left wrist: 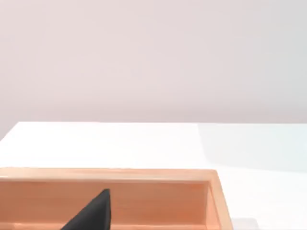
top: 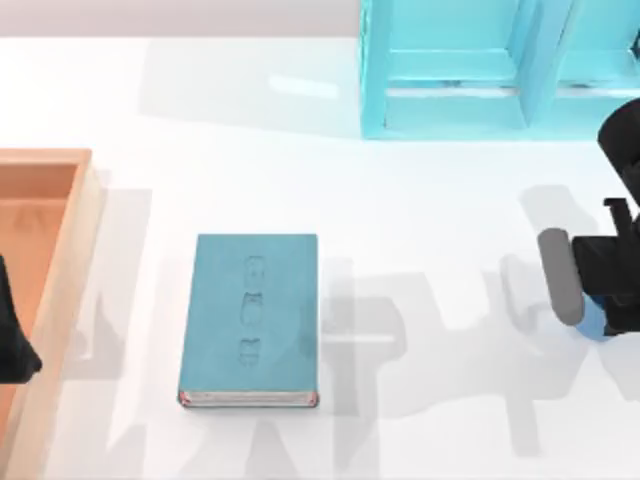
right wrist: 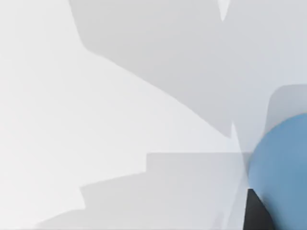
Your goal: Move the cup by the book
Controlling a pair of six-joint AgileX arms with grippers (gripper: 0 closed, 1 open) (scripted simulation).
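The teal book (top: pixel 250 318) lies flat on the white table, left of centre, with its white page edges toward the front. At the table's far right the small blue cup (top: pixel 598 320) peeks out from under my right gripper (top: pixel 612 285), which sits directly over it. Seen from the right wrist, the cup (right wrist: pixel 280 172) looms close with a dark part of the gripper touching its lower edge. My left gripper (top: pixel 12 345) is parked at the far left, over the wooden tray.
A wooden tray (top: pixel 70 250) runs along the left edge; the left wrist view shows its wall (left wrist: pixel 144 175). A light-blue shelf unit (top: pixel 470 70) stands at the back right. Bare white table separates book and cup.
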